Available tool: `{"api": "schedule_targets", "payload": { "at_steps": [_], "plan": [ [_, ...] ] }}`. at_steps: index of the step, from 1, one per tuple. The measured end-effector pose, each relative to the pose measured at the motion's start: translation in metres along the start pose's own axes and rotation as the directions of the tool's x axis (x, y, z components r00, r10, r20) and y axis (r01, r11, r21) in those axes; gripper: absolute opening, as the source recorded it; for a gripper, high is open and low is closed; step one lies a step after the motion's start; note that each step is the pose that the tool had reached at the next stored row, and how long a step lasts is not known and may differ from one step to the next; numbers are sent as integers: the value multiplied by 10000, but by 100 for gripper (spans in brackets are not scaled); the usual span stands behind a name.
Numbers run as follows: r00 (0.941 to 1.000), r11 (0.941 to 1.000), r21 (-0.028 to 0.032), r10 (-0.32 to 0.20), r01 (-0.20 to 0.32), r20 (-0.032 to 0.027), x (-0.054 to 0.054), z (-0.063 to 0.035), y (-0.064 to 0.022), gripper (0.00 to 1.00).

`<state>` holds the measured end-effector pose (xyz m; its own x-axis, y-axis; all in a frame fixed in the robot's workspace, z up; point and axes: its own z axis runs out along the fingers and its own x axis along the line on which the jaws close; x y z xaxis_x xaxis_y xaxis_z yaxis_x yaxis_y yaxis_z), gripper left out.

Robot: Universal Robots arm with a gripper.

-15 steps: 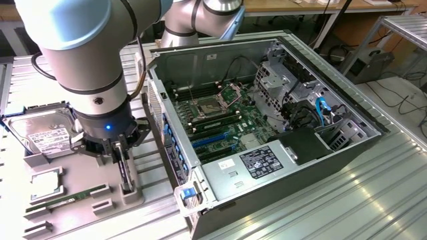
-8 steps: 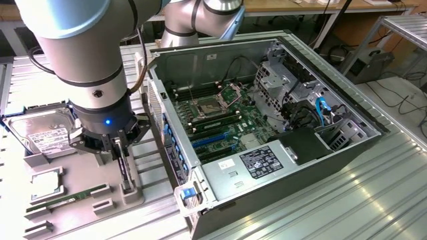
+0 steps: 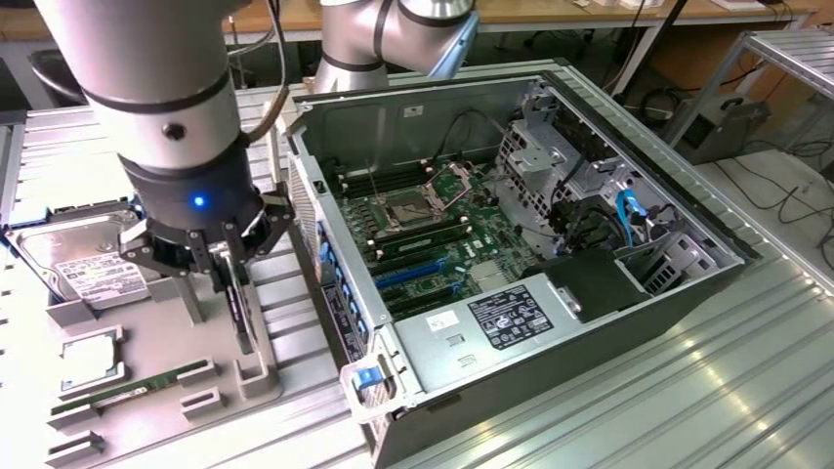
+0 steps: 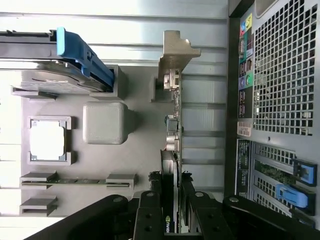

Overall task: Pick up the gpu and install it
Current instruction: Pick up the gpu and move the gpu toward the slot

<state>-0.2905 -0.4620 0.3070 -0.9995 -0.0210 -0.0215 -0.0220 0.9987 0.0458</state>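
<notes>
The gpu (image 3: 242, 311) is a thin black card with a pale silvery metal bracket (image 4: 175, 52) at its far end. It is held upright in the gripper above the grey holder (image 3: 257, 379), just beside the open computer case (image 3: 431, 337), on the exterior view's left of it

One gpu (image 3: 240, 308), one hard drive (image 3: 85, 269), one processor (image 3: 85, 360), one computer case (image 3: 378, 122).

Open computer case (image 3: 391, 127) at the exterior view's centre; hard drive (image 3: 81, 269), processor (image 3: 81, 360) and memory stick (image 3: 137, 383) at its left.
</notes>
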Motion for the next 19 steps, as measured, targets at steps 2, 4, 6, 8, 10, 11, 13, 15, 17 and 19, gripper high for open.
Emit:
{"api": "schedule_targets", "payload": {
  "at_steps": [2, 4, 6, 8, 10, 11, 13, 15, 17, 19],
  "plan": [
    [10000, 10000, 1, 1, -1, -1, -2, -92, 3, 26],
    [10000, 10000, 0, 0, 0, -4, -7, -207, 5, 26],
    [10000, 10000, -1, 1, -1, -19, -18, -343, 8, 26],
    [10000, 10000, -1, 3, -3, -48, -30, -433, 6, 26],
    [10000, 10000, -2, 5, -5, -84, -44, -527, 4, 26],
    [9999, 10000, -2, 6, -6, -106, -55, -573, 3, 26],
    [9999, 10000, -4, 9, -9, -163, -79, -664, 2, 26],
    [9997, 10000, -5, 11, -11, -226, -113, -756, 0, 26],
    [9996, 10000, -6, 13, -13, -283, -156, -847, -2, 26],
    [9994, 10000, -7, 16, -16, -340, -213, -938, -5, 26]
  ]
}}
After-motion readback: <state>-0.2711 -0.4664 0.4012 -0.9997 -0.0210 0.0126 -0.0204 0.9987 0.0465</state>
